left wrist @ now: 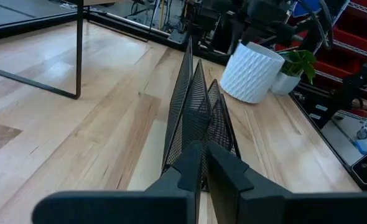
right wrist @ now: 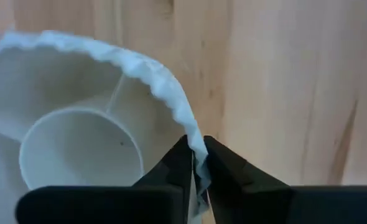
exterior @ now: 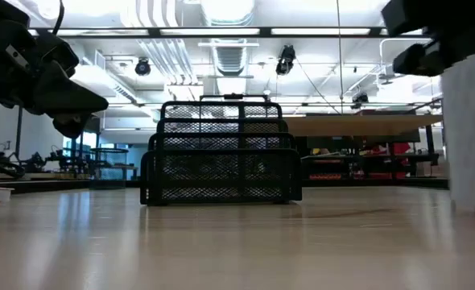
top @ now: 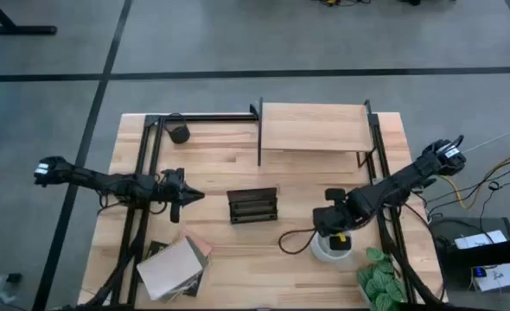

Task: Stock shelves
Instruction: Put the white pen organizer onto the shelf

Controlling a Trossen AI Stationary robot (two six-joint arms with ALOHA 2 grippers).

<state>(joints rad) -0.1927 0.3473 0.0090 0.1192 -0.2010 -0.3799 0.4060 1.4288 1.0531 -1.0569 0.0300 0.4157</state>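
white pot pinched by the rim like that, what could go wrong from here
The right gripper is shut on only the thin wavy rim of the white pot, so the pot could tilt or slip out when lifted. The shelves stand across the table, with black frame bars the pot might clip on the way. The leafy plant sits close beside the pot and could get brushed.

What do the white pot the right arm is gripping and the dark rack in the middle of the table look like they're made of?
The white faceted pot looks like matte ceramic or moulded plastic; its thin rim, pinched in the right tool, is uneven, so the material stays uncertain. The dark slatted rack appears to be black-coated metal wire mesh, with see-through grid panels and thin rod edges.
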